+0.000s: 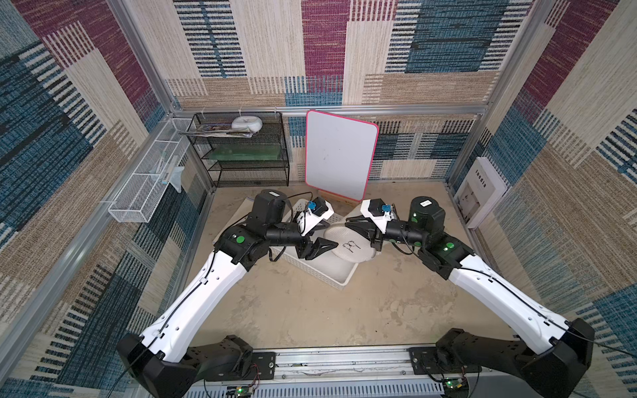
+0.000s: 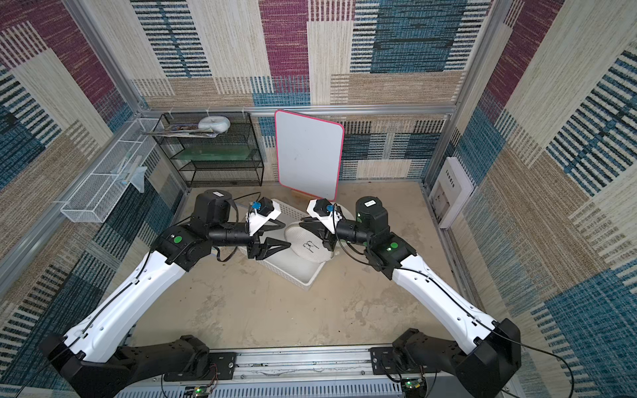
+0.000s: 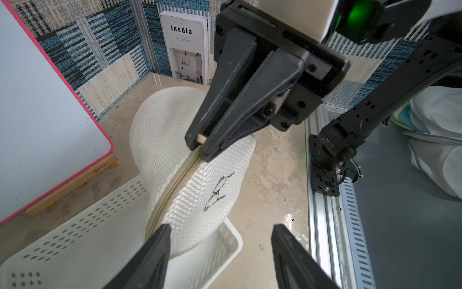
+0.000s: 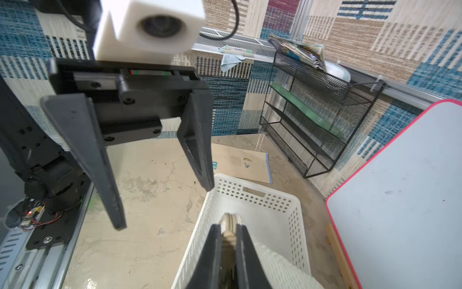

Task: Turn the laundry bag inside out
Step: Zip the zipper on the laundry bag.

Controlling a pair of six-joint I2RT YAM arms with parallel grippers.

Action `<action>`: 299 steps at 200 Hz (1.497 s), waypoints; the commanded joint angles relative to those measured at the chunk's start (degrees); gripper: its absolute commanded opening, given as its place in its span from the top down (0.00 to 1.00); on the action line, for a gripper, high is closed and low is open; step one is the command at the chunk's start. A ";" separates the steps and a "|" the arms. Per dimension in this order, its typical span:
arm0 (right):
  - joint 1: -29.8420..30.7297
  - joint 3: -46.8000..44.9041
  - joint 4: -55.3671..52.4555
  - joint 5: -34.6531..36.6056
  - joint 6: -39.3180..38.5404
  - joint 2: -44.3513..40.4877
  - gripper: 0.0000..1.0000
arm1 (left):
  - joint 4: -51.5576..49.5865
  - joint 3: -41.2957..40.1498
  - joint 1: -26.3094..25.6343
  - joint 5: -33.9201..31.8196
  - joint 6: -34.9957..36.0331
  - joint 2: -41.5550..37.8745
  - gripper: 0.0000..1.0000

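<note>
Two wrist views and two top views, right tool (image 3: pixel 200 149) pinching laundry bag (image 3: pixel 195 197) rim

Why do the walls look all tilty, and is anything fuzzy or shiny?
In both top views the wide lens makes the walls lean outward, under even light; in the left wrist view the floor gleams and the laundry bag looks sharp; in the right wrist view the white camera block is fuzzy.
</note>
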 commanded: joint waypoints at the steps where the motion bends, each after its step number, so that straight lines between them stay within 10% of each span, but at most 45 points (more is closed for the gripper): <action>1: 0.88 1.56 -0.74 -4.05 -1.04 0.98 1.00 | -0.55 0.69 -0.18 0.68 1.48 0.38 0.32; 102: 3.58 4.55 -1.40 -7.32 -2.25 2.81 1.00 | -2.00 1.15 -0.85 2.18 3.91 0.87 0.46; 178: 4.05 2.89 2.31 -3.20 0.32 2.27 1.00 | -1.14 1.58 -0.94 -0.19 2.56 1.53 1.00; 246: 2.26 -8.11 6.94 23.36 9.21 -7.38 1.00 | 3.43 -2.63 -0.85 -3.35 3.28 -3.33 1.00; 299: -5.49 -17.24 9.45 27.52 18.76 -13.59 1.00 | 9.35 -5.60 0.54 2.07 -0.20 -7.41 1.00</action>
